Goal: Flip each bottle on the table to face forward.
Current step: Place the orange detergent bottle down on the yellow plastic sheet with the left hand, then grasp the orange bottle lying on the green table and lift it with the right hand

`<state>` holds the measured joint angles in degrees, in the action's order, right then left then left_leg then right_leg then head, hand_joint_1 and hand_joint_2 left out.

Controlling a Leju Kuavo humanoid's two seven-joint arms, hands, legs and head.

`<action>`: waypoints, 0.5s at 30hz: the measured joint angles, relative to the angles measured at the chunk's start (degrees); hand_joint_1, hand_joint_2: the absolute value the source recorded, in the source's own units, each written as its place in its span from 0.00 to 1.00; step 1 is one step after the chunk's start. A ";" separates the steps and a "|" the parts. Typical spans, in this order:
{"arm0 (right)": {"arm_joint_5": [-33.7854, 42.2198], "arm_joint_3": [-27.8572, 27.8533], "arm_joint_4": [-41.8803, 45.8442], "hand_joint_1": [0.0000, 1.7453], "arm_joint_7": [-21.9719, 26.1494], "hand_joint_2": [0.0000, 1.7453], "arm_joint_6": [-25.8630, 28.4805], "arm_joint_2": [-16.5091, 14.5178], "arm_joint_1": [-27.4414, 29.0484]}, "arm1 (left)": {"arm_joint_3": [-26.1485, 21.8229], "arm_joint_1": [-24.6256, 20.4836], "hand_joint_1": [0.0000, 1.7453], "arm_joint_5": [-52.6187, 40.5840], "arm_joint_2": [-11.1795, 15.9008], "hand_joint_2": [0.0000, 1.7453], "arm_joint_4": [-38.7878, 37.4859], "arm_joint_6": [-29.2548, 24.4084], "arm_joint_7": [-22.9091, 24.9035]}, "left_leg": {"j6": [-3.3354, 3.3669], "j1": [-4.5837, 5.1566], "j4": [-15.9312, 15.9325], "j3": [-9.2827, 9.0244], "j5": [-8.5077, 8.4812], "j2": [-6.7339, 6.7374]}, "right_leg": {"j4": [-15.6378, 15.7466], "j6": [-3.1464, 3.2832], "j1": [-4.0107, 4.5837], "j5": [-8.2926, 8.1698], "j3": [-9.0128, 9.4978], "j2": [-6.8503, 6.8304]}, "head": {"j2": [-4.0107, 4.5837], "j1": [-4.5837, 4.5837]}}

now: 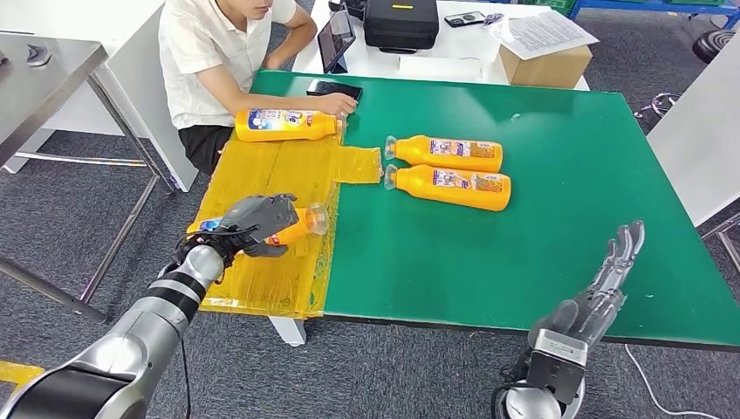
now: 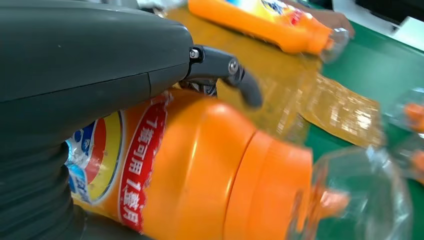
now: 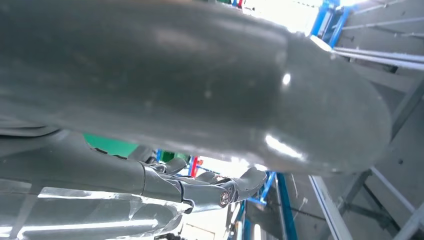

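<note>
Readable text sits on the orange plastic bottle with clear cap (image 2: 200, 170) gripped by the left hand (image 2: 75, 60): a red band on its label w/ white Chinese chars, approx "1瓶可用1整月", seen in left wrist view. Beside that band, a blue/yellow/white label patch, lettering too blurred to read. Labels on the other orange bottles (image 1: 449, 153) too small to make out.

Glossy orange plastic bottles (image 1: 457, 153) on matt green cloth-like table (image 1: 567, 218).
Shiny crinkled yellow film (image 1: 270, 175), clear plastic cap (image 2: 365, 200), smooth grey robot hand (image 1: 256, 223), brushed silver metal arm (image 1: 131, 340).
</note>
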<state>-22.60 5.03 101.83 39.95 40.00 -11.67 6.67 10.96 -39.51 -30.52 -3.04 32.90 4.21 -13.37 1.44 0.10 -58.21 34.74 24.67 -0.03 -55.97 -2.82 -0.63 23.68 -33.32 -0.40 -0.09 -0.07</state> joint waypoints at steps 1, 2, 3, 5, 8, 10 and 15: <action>0.00 0.39 -0.46 0.00 0.00 0.00 0.00 0.08 -0.03 | -0.32 -0.20 0.00 0.48 -0.22 1.00 -0.43 0.45 -0.45 | 0.00 0.00 0.00 -0.05 0.00 0.00 | 0.00 0.00 0.00 0.00 0.05 0.00 | 0.00 -0.01; 0.00 0.75 -0.94 0.00 0.01 0.00 0.00 0.15 -0.04 | -0.52 -0.35 0.00 0.76 -0.44 1.00 -0.80 0.70 -0.80 | 0.00 0.00 0.00 -0.09 0.00 0.00 | 0.00 0.00 0.00 0.00 0.08 0.00 | 0.00 0.00; 0.00 1.07 -1.42 0.00 0.01 0.00 0.00 0.20 -0.05 | -0.66 -0.49 0.00 1.08 -0.68 1.00 -1.14 1.10 -1.00 | 0.00 0.00 0.00 -0.10 0.00 0.00 | 0.00 0.00 0.00 0.00 0.10 0.00 | 0.00 0.01; 0.00 1.49 -2.30 0.00 0.01 0.00 0.00 0.29 -0.06 | -0.77 -0.58 0.00 1.74 -1.09 1.00 -1.72 2.55 -0.92 | 0.00 0.00 0.00 -0.11 -0.01 0.01 | 0.00 0.00 0.00 -0.01 0.12 0.01 | 0.00 0.01; -0.02 1.84 -3.67 0.00 0.00 0.00 -0.02 0.44 -0.19 | -0.70 0.12 0.00 2.04 -1.59 1.00 -2.61 5.71 -0.14 | -0.01 0.00 0.00 -0.07 -0.03 0.05 | -0.01 -0.01 0.00 -0.04 0.05 0.02 | 0.00 0.02; -0.07 1.97 -4.44 0.00 0.01 0.00 -0.02 0.55 -0.34 | -0.54 0.44 0.00 2.10 -1.77 1.00 -3.06 6.98 0.09 | -0.02 0.00 -0.01 -0.03 -0.05 0.07 | -0.01 -0.01 0.00 -0.04 0.02 0.02 | 0.00 0.01; -0.14 2.05 -5.63 0.00 0.01 0.50 -0.02 0.67 -0.83 | -0.09 0.28 0.00 2.00 -1.86 1.00 -3.46 7.88 0.19 | -0.02 0.00 -0.01 -0.01 -0.04 0.06 | -0.01 -0.01 0.01 -0.03 0.00 0.01 | 0.00 0.00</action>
<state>-22.74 7.08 96.20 39.95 39.98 -11.00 5.84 10.86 -39.23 -28.52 -4.90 29.44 12.10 -13.18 1.42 0.09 -58.21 34.73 24.63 0.03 -55.98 -2.82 -0.63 23.65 -33.32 -0.39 -0.09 -0.07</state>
